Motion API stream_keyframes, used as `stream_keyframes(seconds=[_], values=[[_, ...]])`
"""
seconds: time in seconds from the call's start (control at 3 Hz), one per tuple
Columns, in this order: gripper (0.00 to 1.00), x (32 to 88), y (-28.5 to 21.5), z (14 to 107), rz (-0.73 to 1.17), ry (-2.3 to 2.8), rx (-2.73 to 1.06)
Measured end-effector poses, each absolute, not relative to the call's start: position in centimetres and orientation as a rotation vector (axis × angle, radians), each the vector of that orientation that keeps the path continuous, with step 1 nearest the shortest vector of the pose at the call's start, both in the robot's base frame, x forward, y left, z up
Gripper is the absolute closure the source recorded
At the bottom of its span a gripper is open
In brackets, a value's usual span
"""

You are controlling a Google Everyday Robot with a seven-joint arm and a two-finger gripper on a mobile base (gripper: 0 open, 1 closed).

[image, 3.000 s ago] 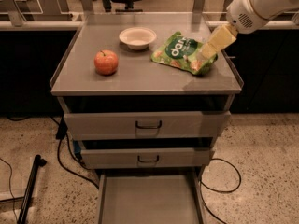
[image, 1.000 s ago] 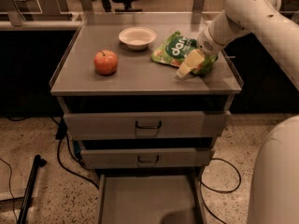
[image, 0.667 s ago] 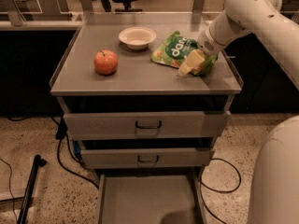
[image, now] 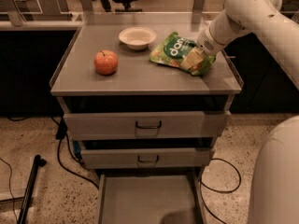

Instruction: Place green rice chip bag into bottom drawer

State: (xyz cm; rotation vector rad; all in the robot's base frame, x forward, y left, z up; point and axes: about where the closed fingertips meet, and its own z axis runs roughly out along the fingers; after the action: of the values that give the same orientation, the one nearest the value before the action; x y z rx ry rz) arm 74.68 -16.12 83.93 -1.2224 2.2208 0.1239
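The green rice chip bag (image: 174, 50) lies flat on the right half of the grey cabinet top (image: 140, 76), logo up. My gripper (image: 190, 60) reaches in from the upper right on its white arm and sits low on the bag's right front part, touching it. The bottom drawer (image: 147, 199) is pulled out at floor level below, a shallow grey tray with nothing in it.
A red apple (image: 106, 62) and a white bowl (image: 137, 36) sit on the left and middle of the top. Two upper drawers with dark loop handles (image: 148, 124) (image: 147, 160) stand slightly out. Cables (image: 224, 171) and a black pole (image: 30, 190) lie on the floor.
My gripper has come down from the bag's upper right corner onto its right front part. Over the last second it has hardly moved. The bag lies in the same place.
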Motion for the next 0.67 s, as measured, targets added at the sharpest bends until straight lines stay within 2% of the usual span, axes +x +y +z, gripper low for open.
stream_keyframes(seconds=[0.33, 0.67], values=[[0.86, 74.68, -16.12, 83.93, 0.124, 2.221, -1.222], [1.0, 74.68, -16.11, 83.92, 0.124, 2.221, -1.223]])
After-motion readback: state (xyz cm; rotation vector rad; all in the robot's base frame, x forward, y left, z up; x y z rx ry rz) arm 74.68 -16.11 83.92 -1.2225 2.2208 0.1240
